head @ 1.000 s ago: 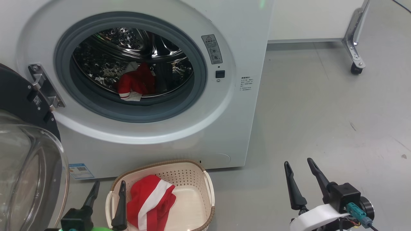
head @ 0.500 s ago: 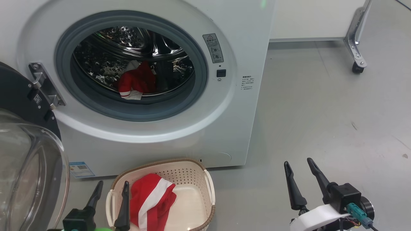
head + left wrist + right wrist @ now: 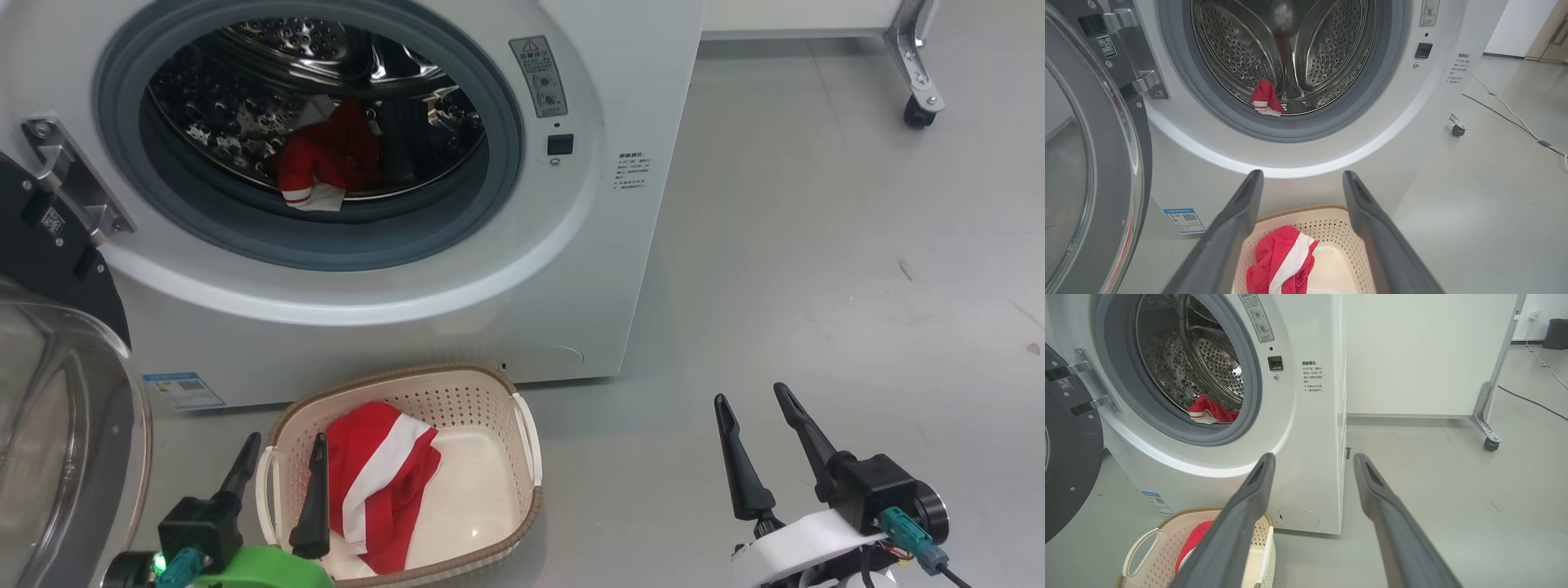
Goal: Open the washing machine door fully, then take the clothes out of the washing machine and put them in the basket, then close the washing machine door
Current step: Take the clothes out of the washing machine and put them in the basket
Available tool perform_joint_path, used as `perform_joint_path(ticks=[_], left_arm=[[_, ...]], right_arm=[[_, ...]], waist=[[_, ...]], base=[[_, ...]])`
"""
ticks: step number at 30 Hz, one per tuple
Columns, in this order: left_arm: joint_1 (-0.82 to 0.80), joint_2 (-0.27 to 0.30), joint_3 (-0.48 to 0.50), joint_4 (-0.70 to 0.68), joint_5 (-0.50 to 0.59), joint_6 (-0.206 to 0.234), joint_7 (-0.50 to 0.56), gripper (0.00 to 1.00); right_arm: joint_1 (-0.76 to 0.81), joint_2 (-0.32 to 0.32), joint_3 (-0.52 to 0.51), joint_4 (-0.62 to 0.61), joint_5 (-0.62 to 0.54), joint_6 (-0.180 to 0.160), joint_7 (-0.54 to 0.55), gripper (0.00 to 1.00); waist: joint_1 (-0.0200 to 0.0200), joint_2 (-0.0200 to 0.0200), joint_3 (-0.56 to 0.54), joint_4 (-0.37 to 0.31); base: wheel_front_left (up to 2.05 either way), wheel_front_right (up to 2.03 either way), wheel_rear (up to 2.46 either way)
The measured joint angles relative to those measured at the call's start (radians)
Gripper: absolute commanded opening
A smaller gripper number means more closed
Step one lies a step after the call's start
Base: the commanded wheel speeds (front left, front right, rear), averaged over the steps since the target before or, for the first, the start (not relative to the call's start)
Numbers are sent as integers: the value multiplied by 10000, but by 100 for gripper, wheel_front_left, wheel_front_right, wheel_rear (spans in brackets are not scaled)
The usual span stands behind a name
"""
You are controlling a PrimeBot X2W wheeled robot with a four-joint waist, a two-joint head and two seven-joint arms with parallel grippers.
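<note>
- Washing machine door (image 3: 57, 457) hangs open, left edge, on the washing machine (image 3: 637, 98).
- Red garment (image 3: 322, 155) lies in the drum (image 3: 237, 90), upper left; striped garment (image 3: 380, 482) lies in the basket (image 3: 457, 400), bottom centre.
- Left claw (image 3: 286, 441) is released over the basket's left rim; right claw (image 3: 749, 396) is released, lower right.

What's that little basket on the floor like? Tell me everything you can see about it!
The basket is small, oval and cream, plastic by its look, with little holes in its sides, a brown woven-look rim and a white handle on each side. It stands upright on the grey floor, just in front of the washing machine. A red garment with a white stripe lies in its left half. The left gripper, open, shows over its left edge.
</note>
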Motion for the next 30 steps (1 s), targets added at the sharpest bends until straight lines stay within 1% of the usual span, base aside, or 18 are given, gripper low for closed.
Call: perform_joint_path(ticks=[8,12,14,15,19,20,23,26,30], left_arm=[[-1107,35,29,314,-2,-13,238,100],[-1797,42,-98,719,-21,-255,658,100],[-2130,40,-96,947,-107,-280,894,100],[-2316,44,-75,1055,-134,-282,995,100],[-3265,40,107,1361,-451,-410,1348,100],[-3540,46,182,1438,-514,-447,1434,100],[-4294,115,328,1536,-612,-491,1684,100],[-5049,228,443,1595,-639,-579,1891,100],[-6070,535,571,1801,-639,-709,2224,100]], right_arm=[[-557,-4,144,-326,-40,-10,-2,100],[-900,-6,303,-510,-40,-15,-2,100],[-1080,-12,408,-556,-38,-19,-2,100],[-1158,-12,481,-591,-36,-84,-2,100],[-1478,-13,662,-729,42,-107,-2,100],[-1575,-17,709,-767,79,-182,-2,100],[-1856,-19,861,-859,174,-192,-2,100],[-2113,-25,984,-945,408,-282,-2,100],[-2547,-40,1185,-1018,650,-370,-2,100]], waist=[[0,0,924,-71],[0,0,1452,-146],[0,0,1723,-192],[0,0,1858,-217],[0,0,2408,-335],[0,0,2549,-369],[0,-1,2966,-484],[0,0,3383,-615],[1,0,3926,-819]], base=[[0,0,0],[0,0,0],[0,0,0],[0,0,0],[0,0,0],[0,0,0],[0,0,0],[0,0,0],[0,0,0]])
